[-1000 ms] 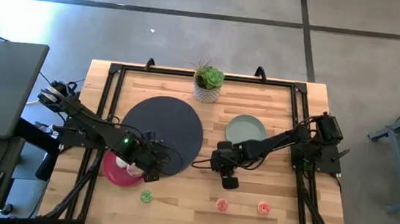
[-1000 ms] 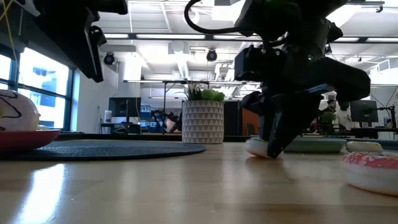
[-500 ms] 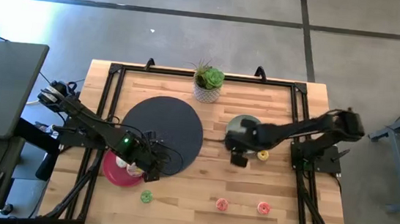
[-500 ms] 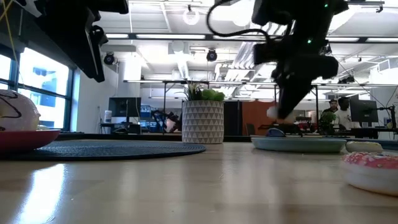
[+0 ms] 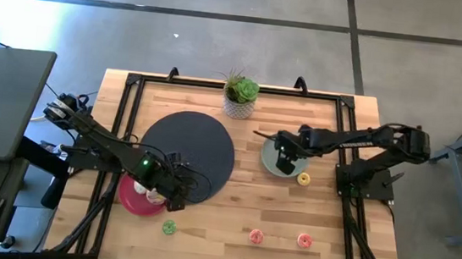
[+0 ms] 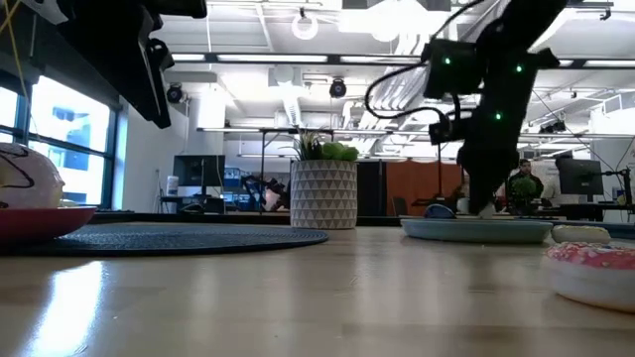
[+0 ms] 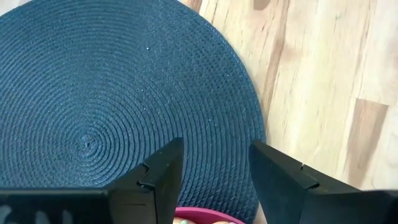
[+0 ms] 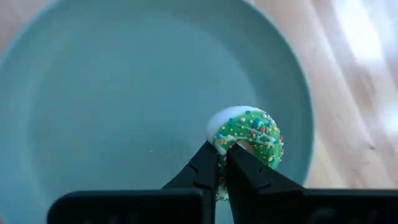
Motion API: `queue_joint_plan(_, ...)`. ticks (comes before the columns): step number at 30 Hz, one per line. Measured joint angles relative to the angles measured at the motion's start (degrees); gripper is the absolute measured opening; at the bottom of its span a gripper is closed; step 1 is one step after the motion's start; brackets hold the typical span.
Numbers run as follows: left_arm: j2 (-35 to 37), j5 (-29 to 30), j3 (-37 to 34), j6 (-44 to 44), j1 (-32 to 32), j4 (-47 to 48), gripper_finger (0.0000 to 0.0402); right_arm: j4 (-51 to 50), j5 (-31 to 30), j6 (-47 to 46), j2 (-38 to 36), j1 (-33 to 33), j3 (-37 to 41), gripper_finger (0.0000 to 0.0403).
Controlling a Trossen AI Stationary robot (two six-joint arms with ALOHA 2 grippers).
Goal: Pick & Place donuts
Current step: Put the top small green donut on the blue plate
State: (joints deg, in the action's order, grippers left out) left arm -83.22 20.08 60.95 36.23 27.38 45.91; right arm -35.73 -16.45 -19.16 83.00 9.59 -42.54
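Note:
My right gripper (image 5: pixel 283 163) stands over the grey-green plate (image 5: pixel 278 148), shut on a green-iced mini donut (image 8: pixel 247 134) with sprinkles and a white underside. My left gripper (image 7: pixel 214 171) hangs part open above the dark mat, beside the pink plate (image 5: pixel 132 198), which carries a white-iced donut (image 5: pixel 153 194). That plate and donut also show in the low view as the pink plate (image 6: pixel 40 220) and white donut (image 6: pixel 25 178). Loose on the table lie a green mini (image 5: pixel 169 226), two pink ones (image 5: pixel 256 235) (image 5: pixel 305 239) and a yellow one (image 5: pixel 303 179). My right gripper pinches the green donut by the near part of its ring (image 8: pixel 225 144) between its two fingers, coming from above and pointing down. The donut sits tilted at the fingertips, low over the grey-green plate (image 8: pixel 93 93). I cannot tell whether it touches the plate.
A dark round woven mat (image 5: pixel 188 155) lies left of the table's middle, its edge beside the pink plate. A potted plant (image 5: pixel 240 96) stands at the far edge. A black frame runs around the tabletop. Bare wood lies along the near edge between the loose donuts.
My right gripper has risen from the table's middle with the green donut, carrying it clear of the wood toward the far right. It has come down over the grey-green plate, now shut on the donut.

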Motion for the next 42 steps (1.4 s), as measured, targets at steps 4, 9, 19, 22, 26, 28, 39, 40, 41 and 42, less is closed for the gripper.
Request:
queue_joint_plan(4, 0.0, 0.0, 0.0, -0.4, 0.0, 0.0, 0.0175, 1.3, 2.7, 0.6, 0.0, 2.0, 1.3, 0.0014)
queue_joint_plan(9, 0.0, 0.0, 0.0, -0.4, 0.0, -1.3, 0.0175, 1.3, 0.2, 2.6, 0.0, 3.2, 2.0, 0.006)
queue_joint_plan(19, 0.0, 0.0, 0.0, -2.9, 0.0, -2.8, 0.0175, -2.5, 2.4, 2.7, 0.0, 3.0, -2.4, 0.0154)
queue_joint_plan(22, 0.0, -0.1, 0.0, -3.0, 0.0, -2.8, 0.0175, -3.1, 3.2, 2.7, 0.0, 2.4, -3.9, 0.0159)
queue_joint_plan(26, 0.0, -3.0, 0.0, -3.0, 0.0, -2.8, 0.0175, -2.5, 3.7, 2.6, 0.0, 2.0, -2.8, 0.016)
queue_joint_plan(28, 0.0, -3.8, 0.0, -2.8, 0.0, -2.8, 0.0175, -3.3, 5.5, 1.8, 0.0, 2.0, -2.1, 0.016)
queue_joint_plan(39, 0.0, -3.5, 0.0, -3.3, 0.0, -2.9, 0.0175, 3.1, 9.8, 9.6, 0.0, 2.0, -2.1, 0.016)
queue_joint_plan(40, 0.0, -3.5, 0.0, -3.0, 0.0, -2.9, 0.0175, 3.1, 8.3, 6.6, 0.0, 2.0, -2.1, 0.016)
queue_joint_plan(41, 0.0, -3.6, 0.0, -3.0, 0.0, -2.9, 0.0175, 3.0, 8.6, 5.9, 0.0, 2.1, -2.1, 0.016)
queue_joint_plan(42, 0.0, -3.8, 0.0, -3.1, 0.0, -2.9, 0.0175, 3.0, 10.3, 7.4, 0.0, 2.1, -2.1, 0.016)
